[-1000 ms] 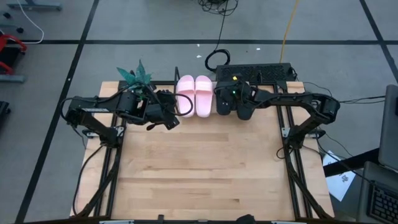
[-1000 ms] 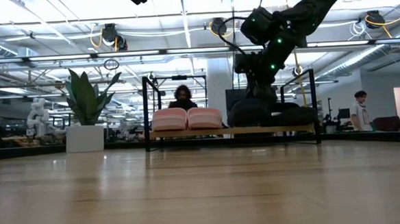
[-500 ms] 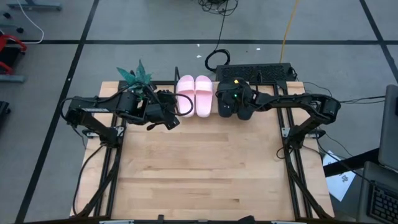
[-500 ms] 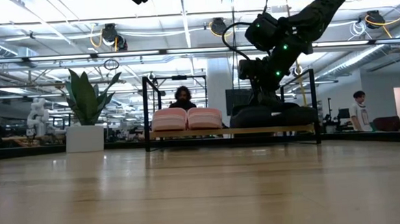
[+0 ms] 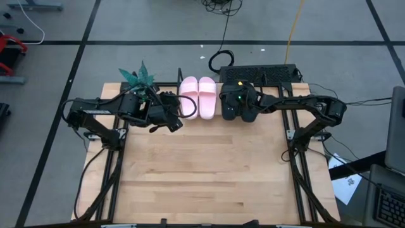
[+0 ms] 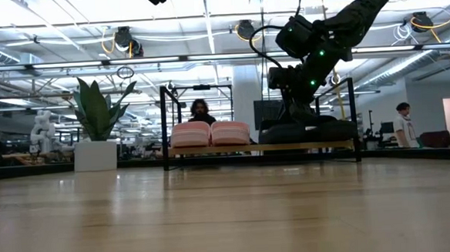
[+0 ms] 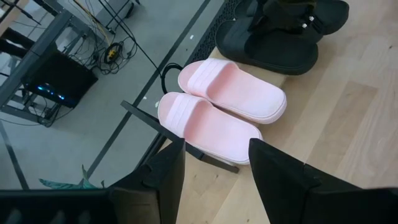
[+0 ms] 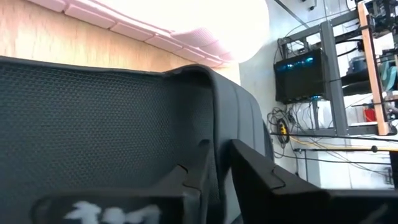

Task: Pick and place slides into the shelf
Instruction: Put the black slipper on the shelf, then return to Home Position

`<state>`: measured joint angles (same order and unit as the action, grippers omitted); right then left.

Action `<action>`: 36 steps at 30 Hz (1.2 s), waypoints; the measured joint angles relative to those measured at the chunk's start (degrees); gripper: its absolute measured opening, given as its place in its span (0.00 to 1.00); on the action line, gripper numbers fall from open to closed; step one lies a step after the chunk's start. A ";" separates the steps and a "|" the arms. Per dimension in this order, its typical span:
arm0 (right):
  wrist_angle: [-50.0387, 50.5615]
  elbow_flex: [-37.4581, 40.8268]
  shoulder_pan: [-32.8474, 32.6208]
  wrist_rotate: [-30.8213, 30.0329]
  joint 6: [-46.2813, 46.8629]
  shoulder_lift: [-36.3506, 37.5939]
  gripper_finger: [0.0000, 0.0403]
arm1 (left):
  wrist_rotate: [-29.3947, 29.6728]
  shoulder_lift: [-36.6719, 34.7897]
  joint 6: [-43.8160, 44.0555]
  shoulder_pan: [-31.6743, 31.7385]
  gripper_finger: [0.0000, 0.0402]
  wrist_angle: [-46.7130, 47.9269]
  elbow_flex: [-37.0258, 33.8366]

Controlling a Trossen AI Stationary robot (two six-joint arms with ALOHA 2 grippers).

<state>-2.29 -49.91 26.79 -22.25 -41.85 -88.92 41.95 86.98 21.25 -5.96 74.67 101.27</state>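
Two light pink slides (image 5: 198,96) lie side by side on the shelf (image 6: 257,148) at the table's far edge, soles on its board; the left wrist view shows them too (image 7: 217,106). Right of them lie two black slides (image 5: 248,113) (image 6: 306,129). My right gripper (image 5: 239,96) stands over the black pair, opening to let go of one black slide (image 8: 93,124). My left gripper (image 7: 214,180) is open and waits at the shelf's left end (image 5: 171,114), touching nothing. My right gripper is loosening from the black slide's strap edge (image 8: 214,149) between its two fingers (image 8: 261,177). It comes from above, slanting toward the far edge. The slide lies flat on the shelf board next to the other black slide (image 6: 333,126).
A potted plant (image 5: 138,77) (image 6: 98,125) stands at the far left corner beside the shelf. The shelf's black end frame (image 7: 186,146) is just ahead of my left gripper. The wooden tabletop (image 5: 202,171) stretches toward the near edge. People (image 6: 199,110) show in the room behind.
My right gripper has moved down slightly and started to open, with the black slide on the shelf board beside the other black one. The arm has kept still for the last half second.
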 joint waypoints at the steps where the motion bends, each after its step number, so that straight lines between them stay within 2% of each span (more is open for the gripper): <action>1: 0.13 0.00 0.00 0.03 0.48 0.00 0.16 | 0.00 0.00 0.00 0.00 0.45 0.01 0.00; 9: 0.56 0.00 -0.93 -0.37 0.88 -0.01 0.31 | 0.00 0.00 -0.01 0.00 0.45 0.00 0.00; 18: 0.12 0.02 -6.49 -8.16 0.14 0.59 0.41 | -0.02 0.00 -0.07 0.00 0.45 0.02 0.00; 28: 0.44 -0.01 -15.83 -22.58 -2.35 5.31 0.46 | -0.07 0.00 -0.12 0.00 0.45 0.04 0.00; 33: 0.42 0.02 -23.55 -31.15 -2.29 10.75 0.46 | -0.57 0.00 -0.10 0.00 0.45 0.07 0.00; 36: 0.34 0.02 -29.84 -38.76 -3.27 14.67 0.46 | -2.28 -0.01 0.22 -0.17 0.45 0.09 0.00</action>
<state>-1.95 -49.89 -3.05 -61.00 -45.12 -74.26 39.68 86.97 21.47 -6.13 74.76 101.27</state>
